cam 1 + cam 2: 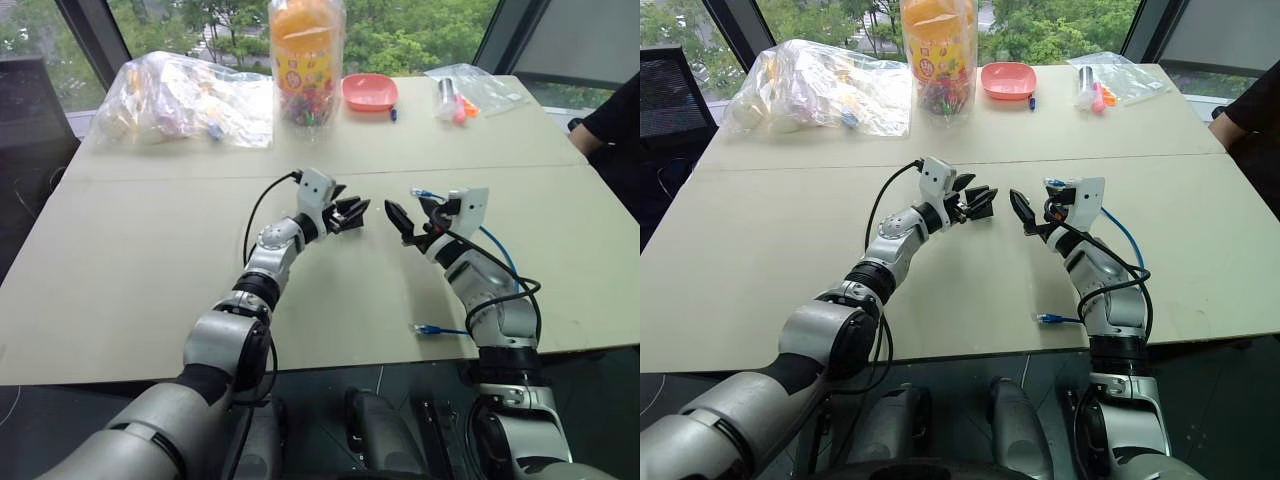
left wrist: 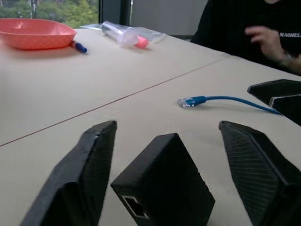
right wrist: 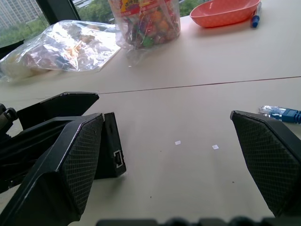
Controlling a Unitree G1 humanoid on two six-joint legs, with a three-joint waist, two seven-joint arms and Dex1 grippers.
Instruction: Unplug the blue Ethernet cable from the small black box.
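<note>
The blue Ethernet cable (image 2: 221,99) lies loose on the table (image 1: 150,280), its plug clear of the small black box (image 2: 164,183), whose port is empty. The box sits on the tabletop between the spread fingers of the left gripper (image 1: 352,212), which are wide and not pressing it. The right gripper (image 1: 400,220) faces it from nearby, jaws wide, holding nothing. A person's hand (image 2: 265,40) rests beyond the table's edge.
</note>
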